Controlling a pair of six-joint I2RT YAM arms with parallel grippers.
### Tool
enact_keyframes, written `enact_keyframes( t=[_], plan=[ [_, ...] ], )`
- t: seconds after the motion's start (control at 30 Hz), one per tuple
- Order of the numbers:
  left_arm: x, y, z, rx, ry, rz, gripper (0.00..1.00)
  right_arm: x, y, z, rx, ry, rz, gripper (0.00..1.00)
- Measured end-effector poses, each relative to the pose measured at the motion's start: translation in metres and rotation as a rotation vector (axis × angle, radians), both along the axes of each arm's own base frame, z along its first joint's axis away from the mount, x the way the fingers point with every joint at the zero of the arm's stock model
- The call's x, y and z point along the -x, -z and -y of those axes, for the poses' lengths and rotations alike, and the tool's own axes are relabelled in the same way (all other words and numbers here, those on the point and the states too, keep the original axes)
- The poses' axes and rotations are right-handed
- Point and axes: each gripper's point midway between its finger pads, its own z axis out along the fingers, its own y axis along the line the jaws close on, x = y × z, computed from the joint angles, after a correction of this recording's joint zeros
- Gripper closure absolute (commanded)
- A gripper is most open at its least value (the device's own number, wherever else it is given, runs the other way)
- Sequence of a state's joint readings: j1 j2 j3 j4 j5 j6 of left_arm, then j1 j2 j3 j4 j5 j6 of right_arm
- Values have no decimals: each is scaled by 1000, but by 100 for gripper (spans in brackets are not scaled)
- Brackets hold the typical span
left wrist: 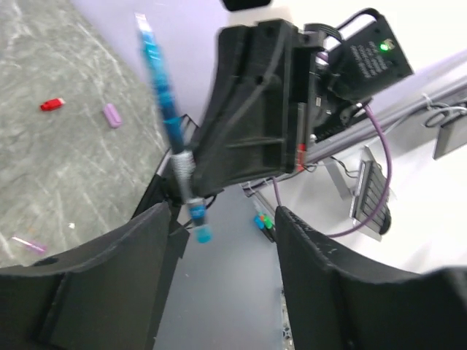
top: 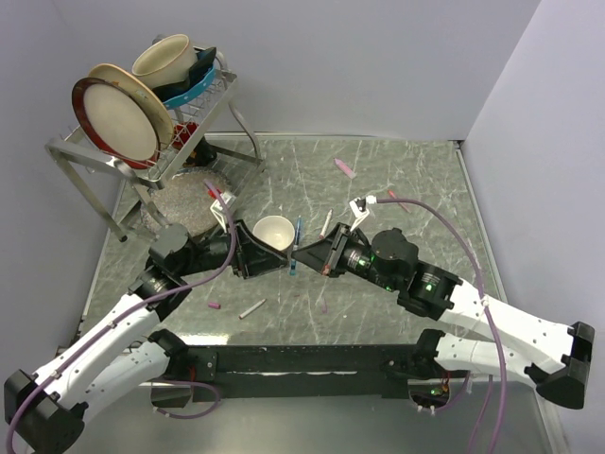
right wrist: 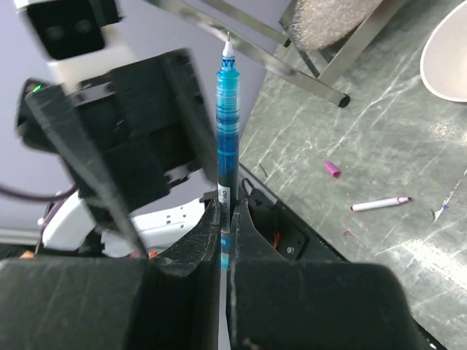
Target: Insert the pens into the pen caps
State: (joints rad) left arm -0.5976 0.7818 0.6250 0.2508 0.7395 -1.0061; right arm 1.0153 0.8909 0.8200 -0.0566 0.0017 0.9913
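Beside the round white bowl [top: 273,230], the right pincer [right wrist: 222,219] is pinching the slim translucent-blue plastic pen [right wrist: 226,138] at its lower end; the left pincer [left wrist: 219,240] is standing spread. Light, stiff, slick barrel, likely wanting a mid-barrel hold.

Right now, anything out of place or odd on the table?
Nothing spilled or broken. Loose bits lie scattered on the table: a white pen and pink cap near the left arm, a pink piece far back.

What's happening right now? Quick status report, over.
Right gripper shut on blue pen, uncapped. Left gripper open, empty, facing it. Red cap, lilac cap loose on table. Way clear.
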Motion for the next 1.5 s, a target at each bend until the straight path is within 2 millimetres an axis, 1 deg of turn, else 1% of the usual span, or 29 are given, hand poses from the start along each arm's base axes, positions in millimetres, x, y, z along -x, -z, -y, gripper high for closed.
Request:
enact_keyframes(
  t=[0.07,0.13,0.23,0.37,0.47,0.5,0.57,0.6,0.63,0.67,0.7,0.73,0.77,0.8,0.83,0.9,1.0,1.07,1.23,1.3,1.4,1.5],
  plan=[
    [3,-2,1,7,14,6,42,-3,1,-2,2,13,-3,100],
    [4,-2,2,6,21,4,44,-6,-3,-2,-4,27,1,100],
    [3,1,4,0,26,-5,45,-8,-17,-2,-31,41,20,100],
    [1,6,7,-11,29,-22,43,-9,-34,-2,-62,43,50,100],
    [-1,8,8,-18,30,-31,44,-9,-38,-3,-71,41,60,100],
    [-1,7,9,-18,30,-31,49,-9,-38,-4,-72,38,59,100],
    [-2,5,10,-17,31,-29,55,-8,-37,-7,-74,29,58,100],
    [-2,3,10,-15,35,-26,65,-7,-36,-8,-73,25,55,100],
    [-2,1,11,-12,38,-22,72,-6,-36,-9,-72,22,52,100],
    [-1,-1,12,-9,47,-20,88,-6,-35,-10,-69,21,54,100],
    [0,-3,12,-5,52,-16,96,-6,-33,-11,-63,18,50,100],
    [2,-4,12,1,60,-17,99,-6,-32,-12,-59,18,50,99],
    [2,-4,13,0,61,-27,99,-6,-32,-12,-58,18,55,93],
    [2,-4,12,3,64,-30,99,-7,-32,-12,-55,20,60,77],
    [2,-5,12,5,64,-34,99,-7,-32,-12,-54,20,63,69],
    [3,-5,12,5,65,-33,99,-6,-34,-13,-62,18,64,58],
    [5,-7,11,10,64,-22,99,-4,-39,-13,-66,11,68,53],
    [8,-8,9,15,65,-12,99,-4,-46,-12,-66,17,81,53],
    [14,-7,5,21,72,-1,99,-11,-78,-8,-83,57,141,53],
    [16,-6,5,19,80,-3,99,-14,-86,-7,-86,70,157,53],
    [17,-5,5,18,86,-3,99,-20,-90,-10,-74,83,166,53],
    [17,-4,5,15,88,-7,99,-24,-85,-16,-47,82,155,53]
  ],
)
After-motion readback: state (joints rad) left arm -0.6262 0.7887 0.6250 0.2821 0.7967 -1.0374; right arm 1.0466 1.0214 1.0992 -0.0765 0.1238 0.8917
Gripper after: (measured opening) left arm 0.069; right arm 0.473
